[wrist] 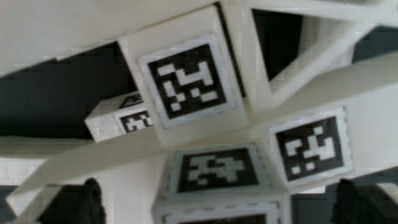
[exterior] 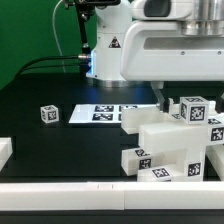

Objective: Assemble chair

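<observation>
1. Fingers [wrist: 68,203] stand wide apart, gripping nothing; a tagged block [wrist: 221,172] sits between them, untouched as far as shows.
2. Chair parts [exterior: 170,135] at the exterior view's right are joined into one frame.
3. 1 small tagged cube [exterior: 49,114] sits well apart, just beside the marker board [exterior: 100,113] on the exterior view's left.
4. Assembly looks well along; only a little joining is left to do.

Tall white plastic chair block [wrist: 187,80], black-and-white tagged, is tilting; smaller white tagged cube [wrist: 134,122] is sitting just beside it, third white tagged block [wrist: 222,172] near it.
</observation>
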### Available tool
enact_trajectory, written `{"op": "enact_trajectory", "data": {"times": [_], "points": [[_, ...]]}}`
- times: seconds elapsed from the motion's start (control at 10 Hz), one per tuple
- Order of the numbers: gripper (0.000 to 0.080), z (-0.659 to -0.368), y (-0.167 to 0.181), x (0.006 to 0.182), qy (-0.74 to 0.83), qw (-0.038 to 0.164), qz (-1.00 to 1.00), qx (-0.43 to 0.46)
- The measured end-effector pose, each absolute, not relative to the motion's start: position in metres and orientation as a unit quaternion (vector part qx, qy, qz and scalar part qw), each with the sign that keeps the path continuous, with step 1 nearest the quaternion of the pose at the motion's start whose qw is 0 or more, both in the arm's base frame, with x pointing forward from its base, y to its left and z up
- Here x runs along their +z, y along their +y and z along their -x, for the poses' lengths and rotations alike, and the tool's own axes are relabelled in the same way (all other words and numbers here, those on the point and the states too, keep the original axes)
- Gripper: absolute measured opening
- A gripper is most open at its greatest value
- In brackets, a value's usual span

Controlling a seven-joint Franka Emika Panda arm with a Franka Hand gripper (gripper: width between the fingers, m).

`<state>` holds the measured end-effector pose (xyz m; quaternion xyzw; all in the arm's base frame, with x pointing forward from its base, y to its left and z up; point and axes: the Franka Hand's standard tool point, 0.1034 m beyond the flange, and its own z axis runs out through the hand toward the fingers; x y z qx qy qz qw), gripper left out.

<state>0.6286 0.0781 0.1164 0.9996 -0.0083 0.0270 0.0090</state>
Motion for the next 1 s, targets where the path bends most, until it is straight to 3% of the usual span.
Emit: {"op": "enact_trajectory", "data": {"times": [0.1, 0.2, 0.3, 0.4, 0.8, 1.0], "points": [[0.0555, -0.6286, 0.0776, 0.1163, -0.021, 0.009, -0.999, 0.027], [0.0377, -0.6286, 0.0773, 0.1163, -0.021, 0.009, -0.999, 0.027], [0.0377, -0.6285, 0.0775, 0.1161, -0.055, 0.008, -0.998, 0.027], [0.028, -0.6285, 0.0776, 0.116, -0.088, 0.007, -0.996, 0.027], [0.0281, -0.6284, 0.0776, 0.1156, -0.235, 0.003, -0.972, 0.028], [0.0281, -0.6285, 0.0761, 0.1165, -0.38, -0.007, -0.925, 0.026]]}}
